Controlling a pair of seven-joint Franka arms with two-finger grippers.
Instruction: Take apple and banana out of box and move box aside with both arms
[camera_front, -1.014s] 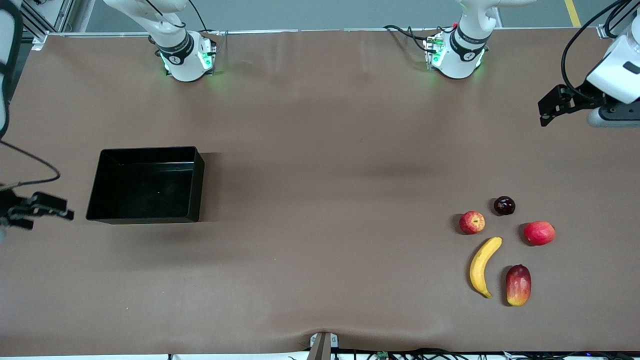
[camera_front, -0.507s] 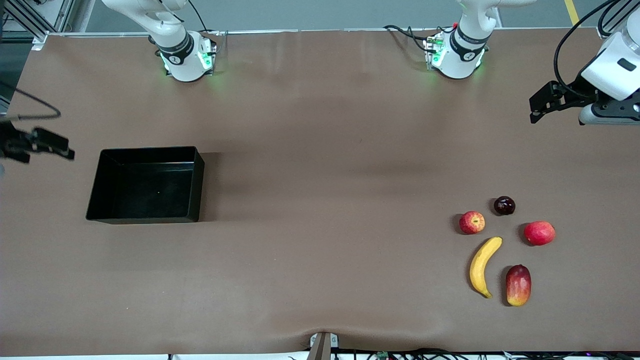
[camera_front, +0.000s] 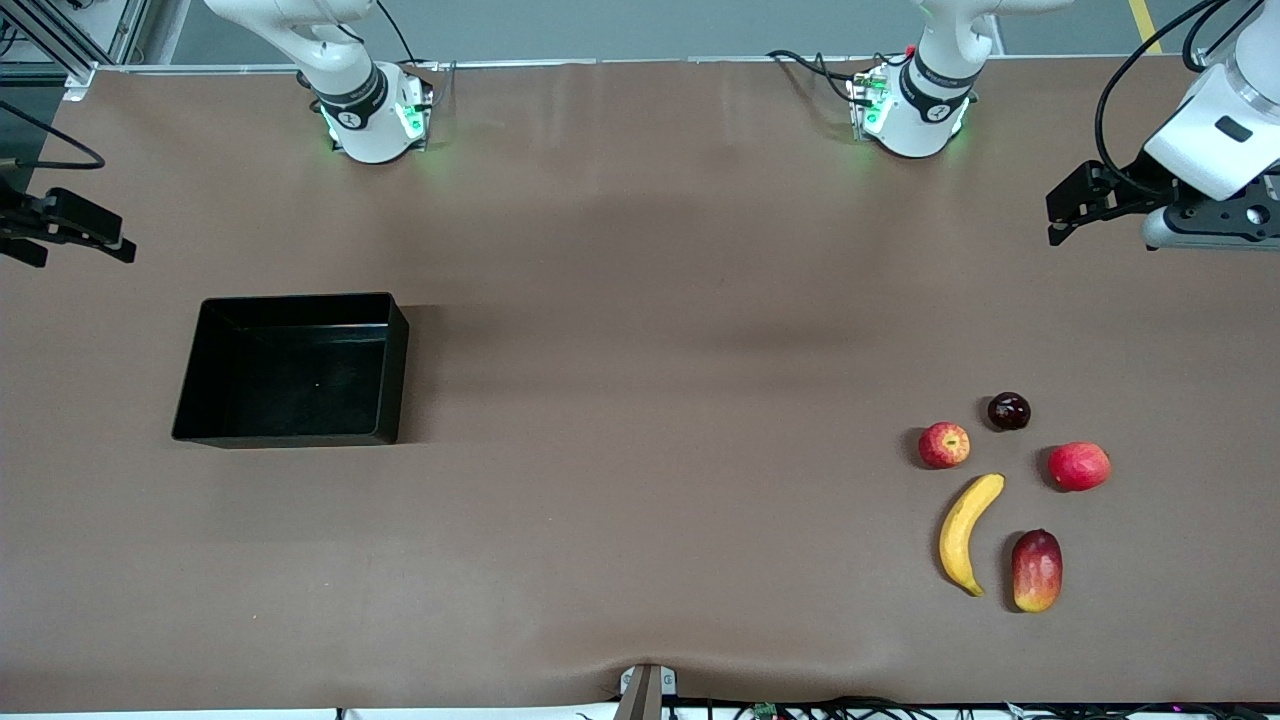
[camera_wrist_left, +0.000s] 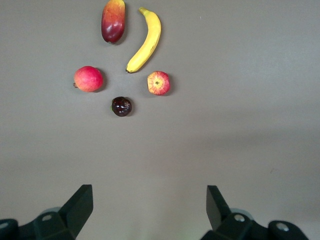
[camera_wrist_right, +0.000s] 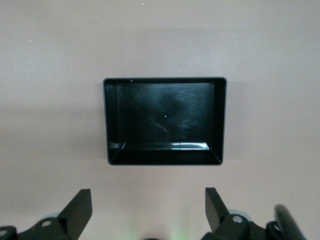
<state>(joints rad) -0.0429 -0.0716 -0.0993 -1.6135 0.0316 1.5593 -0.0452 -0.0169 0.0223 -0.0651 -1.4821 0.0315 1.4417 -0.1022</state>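
Observation:
The black box (camera_front: 396, 370) stands empty toward the right arm's end of the table; it also shows in the right wrist view (camera_wrist_right: 165, 79). The yellow banana (camera_front: 966, 533) and the small streaked apple (camera_front: 944, 445) lie toward the left arm's end. Both also show in the left wrist view, the banana (camera_wrist_left: 146, 39) and the apple (camera_wrist_left: 158, 83). My left gripper (camera_front: 1062, 216) is open and empty, high over bare table near the left arm's end, apart from the fruits; the left wrist view shows it too (camera_wrist_left: 149, 205). My right gripper (camera_front: 115, 245) is open and empty, high over the table's edge at the right arm's end, apart from the box; the right wrist view shows it too (camera_wrist_right: 148, 207).
A plain red fruit (camera_front: 1079, 466), a red-yellow mango (camera_front: 1036, 570) and a dark plum (camera_front: 1008, 411) lie around the banana and the apple. The two arm bases (camera_front: 370, 115) (camera_front: 912, 110) stand at the table's edge farthest from the front camera.
My right gripper has moved along the table's end from beside the box toward the bases' edge. My left gripper has shifted slightly toward the table's middle. The fruits and the box have not moved.

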